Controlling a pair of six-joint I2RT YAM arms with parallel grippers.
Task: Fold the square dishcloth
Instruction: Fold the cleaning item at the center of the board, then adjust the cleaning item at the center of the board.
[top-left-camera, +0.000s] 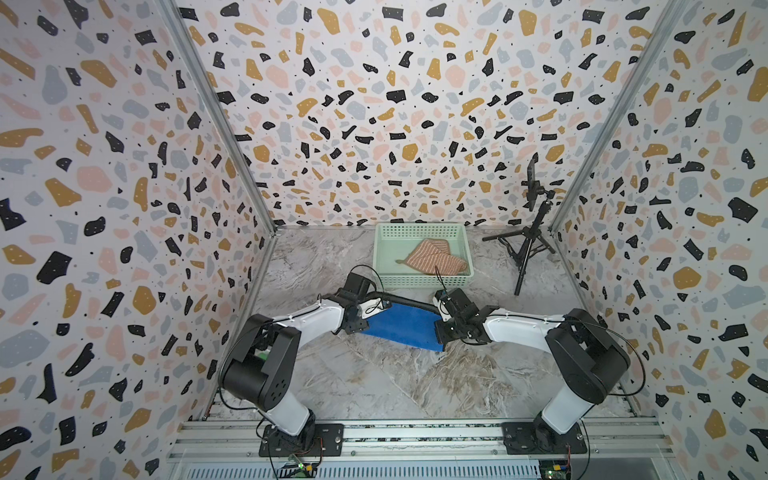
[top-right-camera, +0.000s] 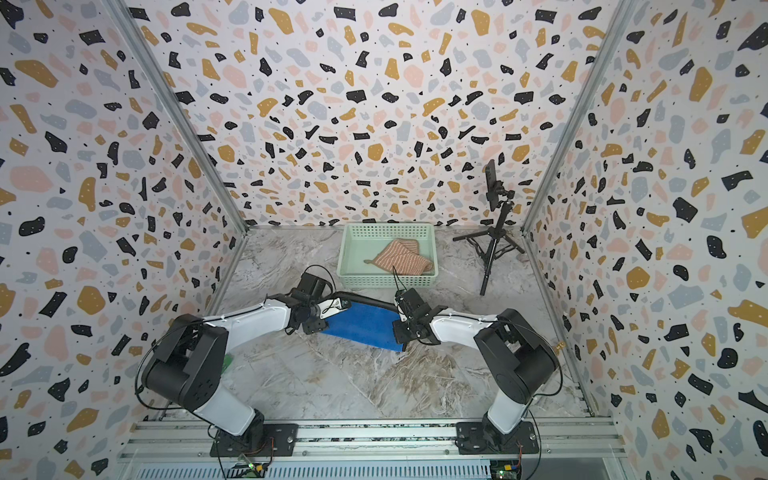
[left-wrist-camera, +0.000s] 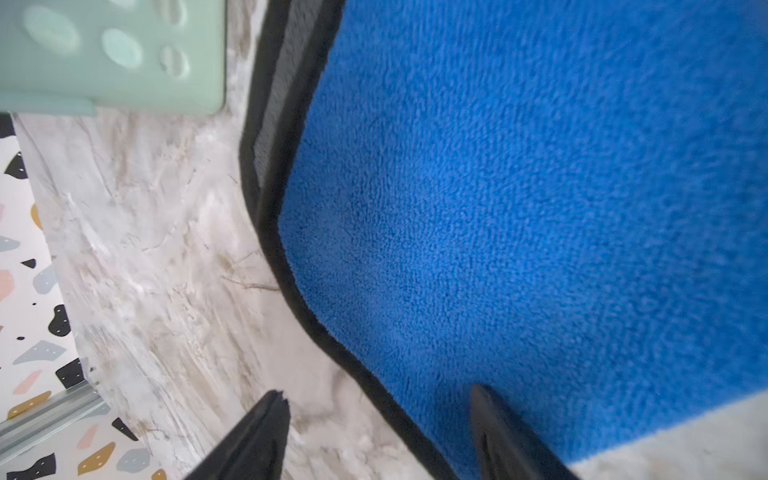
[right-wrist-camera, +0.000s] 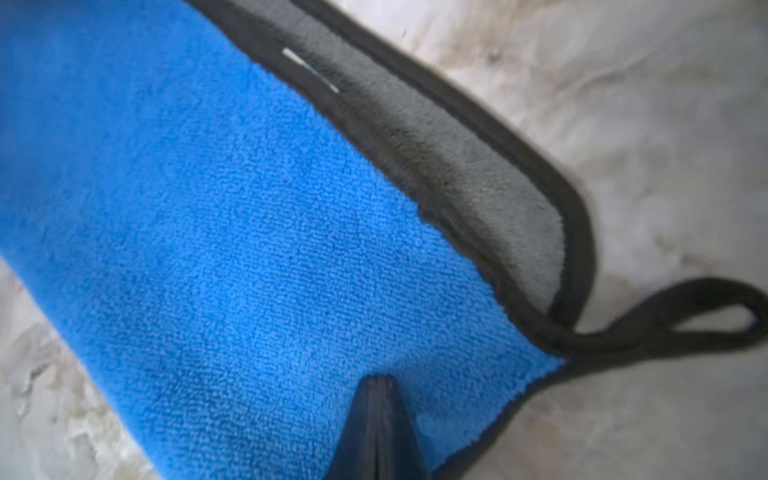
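Note:
The square dishcloth (top-left-camera: 403, 328) (top-right-camera: 365, 328) lies on the marble tabletop between both arms, blue side up. In the wrist views the dishcloth (left-wrist-camera: 519, 208) (right-wrist-camera: 249, 249) shows a black trim, and a grey strip of its lower layer (right-wrist-camera: 457, 158) sticks out along the far edge. A black hanging loop (right-wrist-camera: 706, 316) lies on the table at one corner. My left gripper (left-wrist-camera: 380, 395) (top-left-camera: 358, 326) is open and straddles the cloth's left edge, one finger over blue, one over marble. My right gripper (right-wrist-camera: 384, 380) (top-left-camera: 442, 332) is shut, its tips over the blue surface near the looped corner, nothing visible between them.
A mint green perforated basket (top-left-camera: 422, 282) (top-right-camera: 386, 281) (left-wrist-camera: 104, 62) stands just behind the dishcloth and holds a folded striped orange cloth (top-left-camera: 436, 259). A black tripod (top-left-camera: 528, 249) with a phone stands at the back right. Patterned walls enclose the table on three sides.

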